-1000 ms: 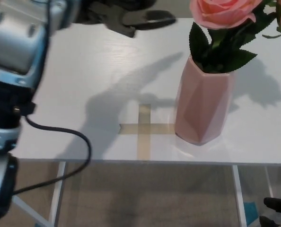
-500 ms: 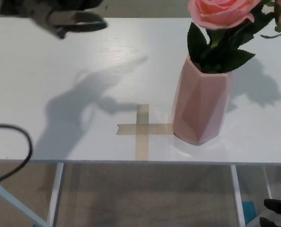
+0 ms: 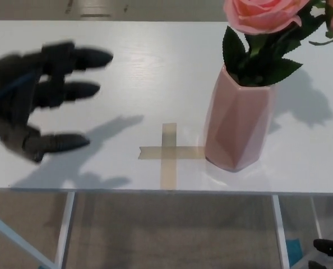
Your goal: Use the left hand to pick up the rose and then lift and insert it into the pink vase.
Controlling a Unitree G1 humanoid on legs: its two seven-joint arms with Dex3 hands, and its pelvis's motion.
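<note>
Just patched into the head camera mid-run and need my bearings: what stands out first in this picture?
The pink vase stands at right on the white table, already holding a pink rose with dark green leaves. At left, the robot's black left hand hangs blurred over the table, fingers spread and empty. A tan tape cross lies beside the vase's base.

A second ago the left hand [image 3: 40,98] was at the far edge of the counter [image 3: 155,73], near the middle, and half a second ago at the far left corner. Now it hangs lower over the counter's left side, nearer the camera, empty, its fingers [image 3: 91,56] spread and pointing right, blurred. Its shadow [image 3: 99,140] has slid left and toward the front edge.
</note>
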